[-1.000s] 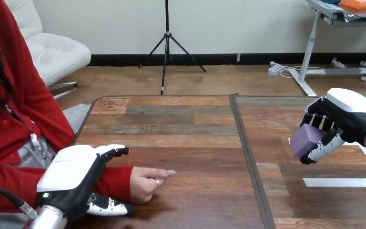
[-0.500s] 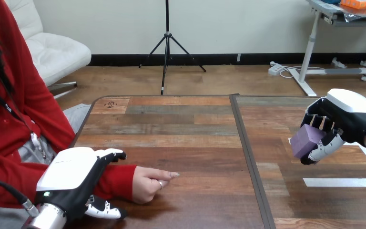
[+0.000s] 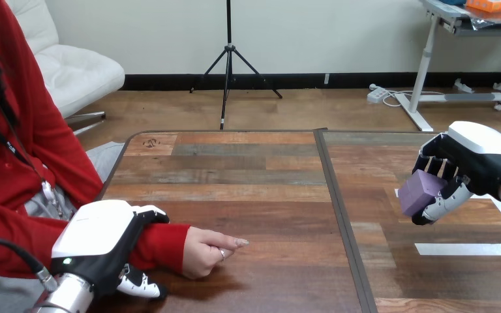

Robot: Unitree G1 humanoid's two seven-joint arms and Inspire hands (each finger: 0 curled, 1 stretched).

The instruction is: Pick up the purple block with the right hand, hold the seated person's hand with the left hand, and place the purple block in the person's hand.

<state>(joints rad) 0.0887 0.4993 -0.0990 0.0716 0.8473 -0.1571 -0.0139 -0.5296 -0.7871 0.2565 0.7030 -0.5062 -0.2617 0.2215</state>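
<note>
From the head view, starting at the right: spotting the right hand (image 3: pixel 470 166) up over the right half of the wooden table (image 3: pixel 248 169), clenched round the purple block (image 3: pixel 419 192). Pinching it between fingers (image 3: pixel 440 166) above and thumb (image 3: pixel 442 205) below, with one corner of the block poking out to the left. Hanging just beyond a strip of white tape (image 3: pixel 470 248) on the tabletop.

Now swinging across to the left: finding the left hand (image 3: pixel 98 238) down at the near left corner, laid over the person's red-sleeved wrist (image 3: pixel 164 244). Still open around that sleeve, fingertips (image 3: pixel 151 212) curled over its far side and the thumb tucked in at the near side. Just ahead of it, seeing the person's hand (image 3: pixel 203 251) resting on the wood, loosely closed, one finger pointing right. Well apart from the block, with the table's middle seam (image 3: pixel 339 208) running between them.
</note>
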